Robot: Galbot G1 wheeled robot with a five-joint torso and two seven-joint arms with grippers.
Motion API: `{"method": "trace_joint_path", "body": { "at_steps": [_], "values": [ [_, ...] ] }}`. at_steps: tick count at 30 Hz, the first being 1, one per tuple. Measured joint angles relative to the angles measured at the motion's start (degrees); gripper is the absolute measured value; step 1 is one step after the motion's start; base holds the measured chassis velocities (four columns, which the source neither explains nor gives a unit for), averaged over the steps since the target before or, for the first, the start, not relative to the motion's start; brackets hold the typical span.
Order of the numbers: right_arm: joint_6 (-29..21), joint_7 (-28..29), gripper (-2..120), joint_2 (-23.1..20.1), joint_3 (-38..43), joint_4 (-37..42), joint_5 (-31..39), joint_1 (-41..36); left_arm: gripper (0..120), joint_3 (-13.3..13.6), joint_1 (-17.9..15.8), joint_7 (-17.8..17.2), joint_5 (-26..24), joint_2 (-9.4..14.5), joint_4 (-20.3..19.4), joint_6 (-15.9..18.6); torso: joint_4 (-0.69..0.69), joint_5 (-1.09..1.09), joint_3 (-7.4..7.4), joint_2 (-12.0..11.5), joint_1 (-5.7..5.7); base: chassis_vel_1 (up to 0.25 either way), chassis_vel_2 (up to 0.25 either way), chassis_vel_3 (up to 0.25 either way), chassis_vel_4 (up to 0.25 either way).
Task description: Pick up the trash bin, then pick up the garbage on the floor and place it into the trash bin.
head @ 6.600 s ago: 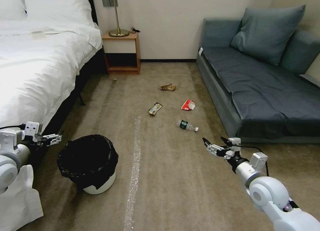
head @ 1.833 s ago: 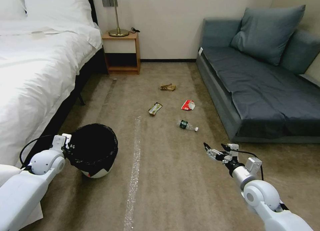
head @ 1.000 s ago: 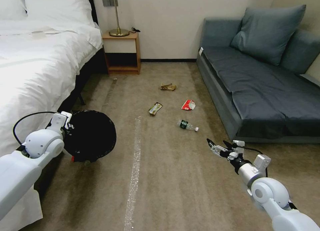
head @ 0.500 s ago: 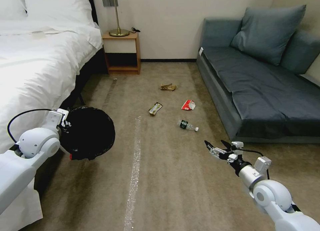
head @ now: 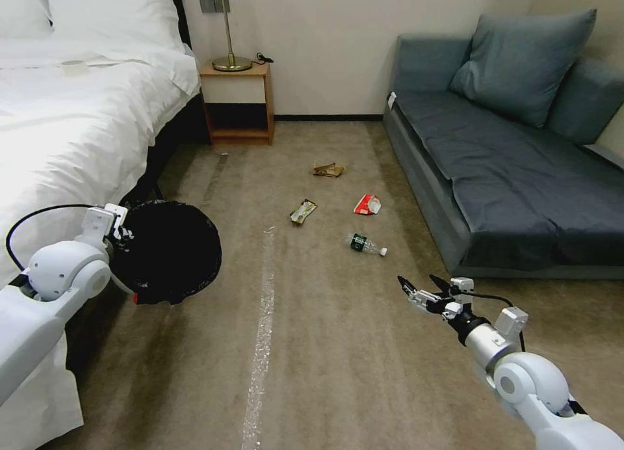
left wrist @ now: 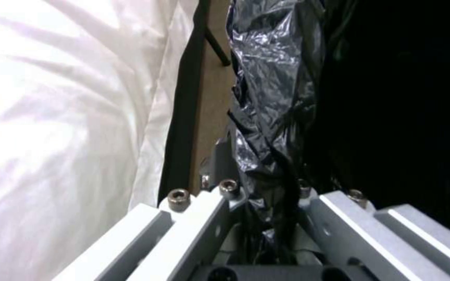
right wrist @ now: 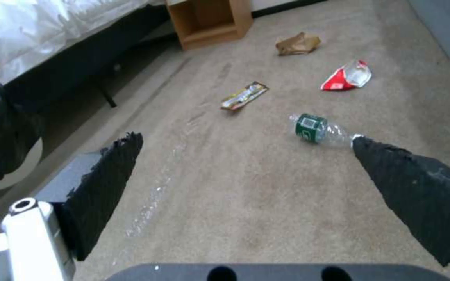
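- Left hand (head: 123,232), in the head view, is clamped on the liner-draped rim of the small round white bin with crinkled black plastic bag (head: 170,251), which I hold off the carpet beside the bed (head: 78,131); it looks light.
- Left wrist view: my fingers pinch slippery film and rim together.
- Right wrist view: right hand (right wrist: 246,171) hovers spread well short of the clear plastic bottle with green label (right wrist: 321,129); its print is unreadable. I'd take that stiff body mid-barrel.

Glossy crinkled plastic liner (left wrist: 266,89)
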Motion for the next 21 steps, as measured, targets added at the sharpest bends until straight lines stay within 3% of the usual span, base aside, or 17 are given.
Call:
{"method": "trace_joint_path", "body": {
  "at_steps": [11,21],
  "values": [
    [0.6,-0.71,100,0.13,-0.15,-0.96,0.2,0.55,1,2.66,-2.62,0.23,-0.04,-1.16,1.53,-0.02,0.0,0.0,0.0,0.0,0.0,-0.003,0.005,0.006,-0.004],
    [0.97,-1.47,100,0.3,-0.37,-2.05,0.6,1.12,1,6.49,-6.59,0.29,-0.07,-2.48,3.2,-0.09,0.0,0.0,0.0,0.0,0.0,-0.106,0.111,0.109,-0.117]
  ]
}}
